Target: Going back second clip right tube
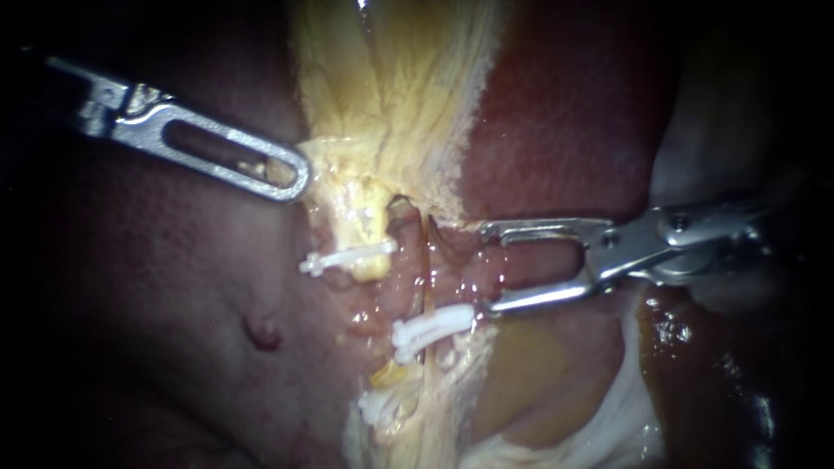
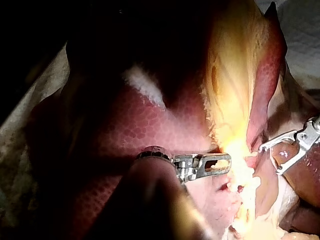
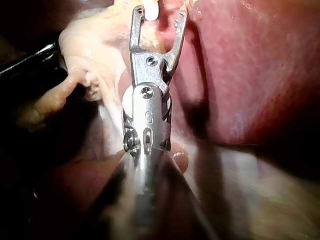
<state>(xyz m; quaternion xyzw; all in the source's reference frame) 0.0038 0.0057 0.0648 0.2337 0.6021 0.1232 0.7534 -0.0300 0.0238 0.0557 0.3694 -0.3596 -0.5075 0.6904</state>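
**Right jaws wide open beside the middle clip**

Your right instrument (image 1: 486, 267) comes in from the right with its jaws spread wide, holding nothing. The lower jaw's tip sits just beside the middle clip (image 1: 433, 326). That white clip crosses the right tube (image 1: 426, 291). A lower clip (image 1: 382, 404) lies beneath it, and an upper clip (image 1: 347, 258) sits on the tissue to the left. Farther back, your left instrument (image 1: 291, 174) has its jaws closed on the edge of the yellow tissue (image 1: 391, 95). The dark red liver (image 1: 565, 113) lies beside that tissue.
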